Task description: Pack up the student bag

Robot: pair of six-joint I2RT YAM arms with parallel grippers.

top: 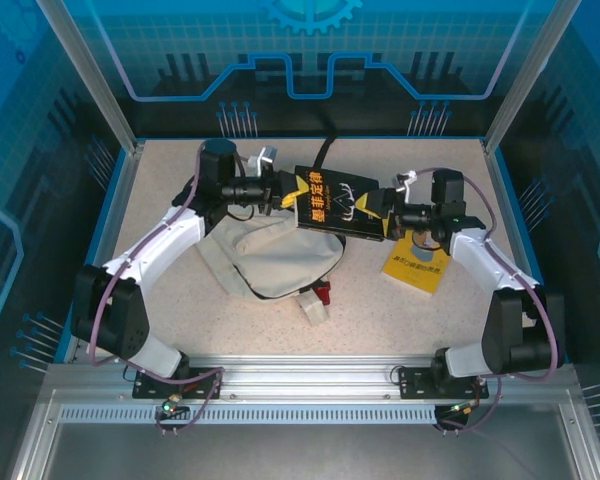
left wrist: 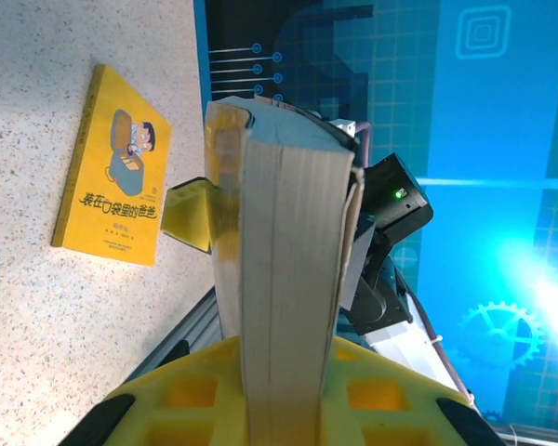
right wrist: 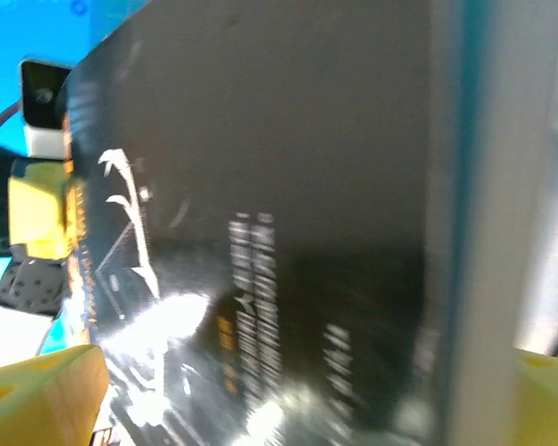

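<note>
Progress check: I'd say early days, nothing visibly packed yet. The soft cream fabric backpack point(top: 270, 258) lies flat and slumped on the speckled beige table point(top: 400, 330), just left of centre in the top view. I can't tell from up there whether its opening is unzipped or whether anything is inside.

The thick black book with yellow lettering on the cover point(top: 332, 203) is up in the air at the middle of the frame, right above the top edge of the bag, with one arm at each end of it. The left gripper point(top: 276, 190) is clamped on it. In the left wrist view the yellow fingers point(left wrist: 181, 395) squeeze the page block from both sides. The right gripper point(top: 388, 208) sits at the other end with its jaws spread wide. Its yellow fingers point(right wrist: 37, 390) are out at the frame corners, so it's not gripping.

What's left to pack: that black book, plus the thin yellow paperback with a cartoon cover point(top: 417, 262) lying on the table right of centre. There's also a small red and white object point(top: 318, 300) by the bag's lower edge, too small to identify.
</note>
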